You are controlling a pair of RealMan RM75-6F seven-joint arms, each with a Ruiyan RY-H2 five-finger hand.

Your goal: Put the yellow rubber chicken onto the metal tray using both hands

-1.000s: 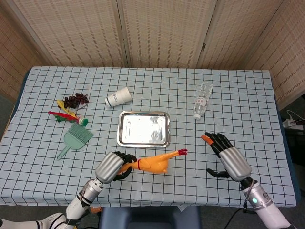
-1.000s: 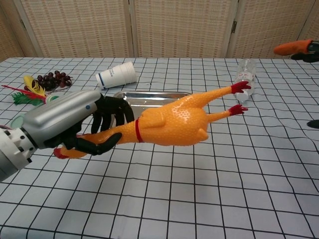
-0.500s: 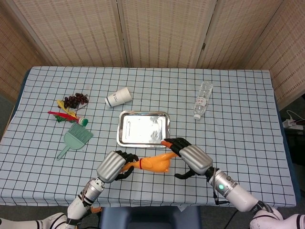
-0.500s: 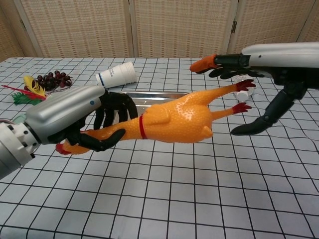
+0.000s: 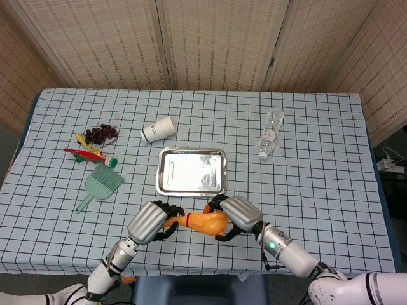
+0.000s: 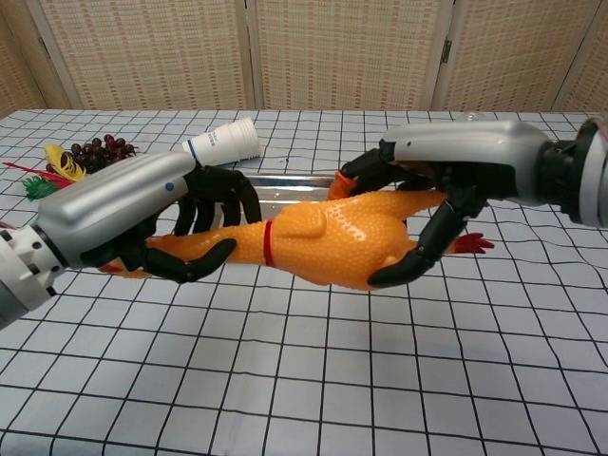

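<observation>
The yellow rubber chicken hung above the checked tablecloth, just short of the shiny metal tray. Left hand gripped its neck; right hand wrapped its rump. Light, soft, likely saggy: support both ends.

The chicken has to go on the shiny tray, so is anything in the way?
Nothing visible. The yellow rubber chicken is held by the left hand and right hand just in front of the metal tray, whose surface looks bare. The paper cup lies behind the tray.
</observation>
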